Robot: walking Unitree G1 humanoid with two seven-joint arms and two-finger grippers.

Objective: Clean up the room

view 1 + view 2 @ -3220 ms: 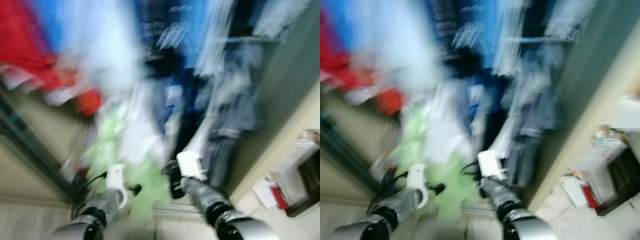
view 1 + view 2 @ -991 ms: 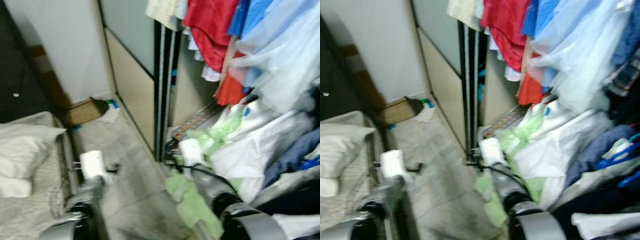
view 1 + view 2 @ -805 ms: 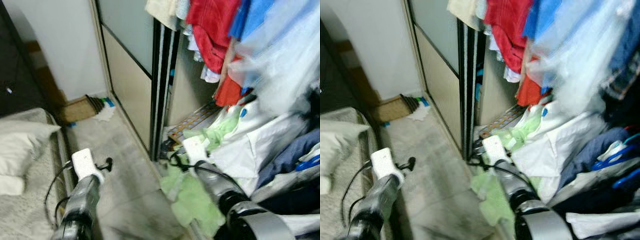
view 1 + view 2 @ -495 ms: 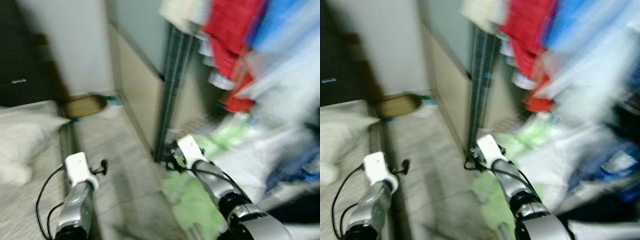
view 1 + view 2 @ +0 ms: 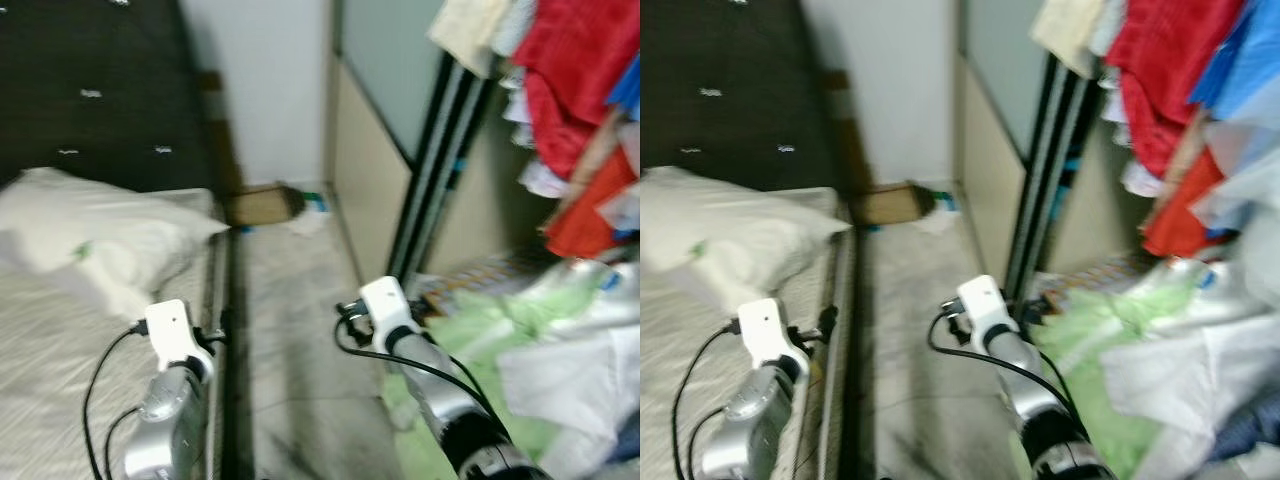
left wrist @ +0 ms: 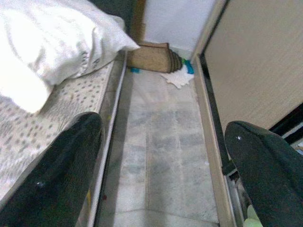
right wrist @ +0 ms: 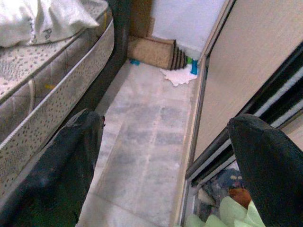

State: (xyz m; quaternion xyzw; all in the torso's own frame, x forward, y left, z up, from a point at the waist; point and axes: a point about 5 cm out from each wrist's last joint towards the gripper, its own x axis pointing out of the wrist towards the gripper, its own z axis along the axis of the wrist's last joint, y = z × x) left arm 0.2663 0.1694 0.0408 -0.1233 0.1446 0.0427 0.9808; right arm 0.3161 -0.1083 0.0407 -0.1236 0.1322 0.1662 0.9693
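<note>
- Compared with half a second ago the whole picture has swung toward the robot's left, which is the camera turning: more bed and dark headboard at 9 to 11 o'clock, less hanging clothing at 2 o'clock, and the blur has eased.
- Nearest, at 7 o'clock, the left gripper (image 6: 161, 156) hovers over the mattress (image 5: 60, 380) edge, fingers (image 6: 61, 170) spread wide with nothing between them; against that earlier view the arm sits in much the same place in the picture.
- At 5 o'clock the right gripper (image 7: 165, 161) hangs above the floor strip (image 7: 142, 137), its fingers (image 7: 265, 161) likewise wide apart and empty, close to the sliding wardrobe door (image 7: 246, 80).
- Just right of that arm, at 4 o'clock, a heap of light green and white clothes (image 5: 520, 350) spills out of the wardrobe's base.
- At 9 o'clock a white pillow (image 5: 90, 240) lies on the mattress.
- Farther along the floor strip, at 12 o'clock, a brown cardboard box (image 6: 149, 56) lies against the wall, with a crumpled white scrap (image 6: 177, 76) and a small blue item (image 7: 193, 68) just beside it.
- At 2 o'clock red garments (image 5: 1160, 90) and pale ones hang in the wardrobe.
- Behind the bed, at 11 o'clock, stands the dark headboard (image 5: 90, 90).
</note>
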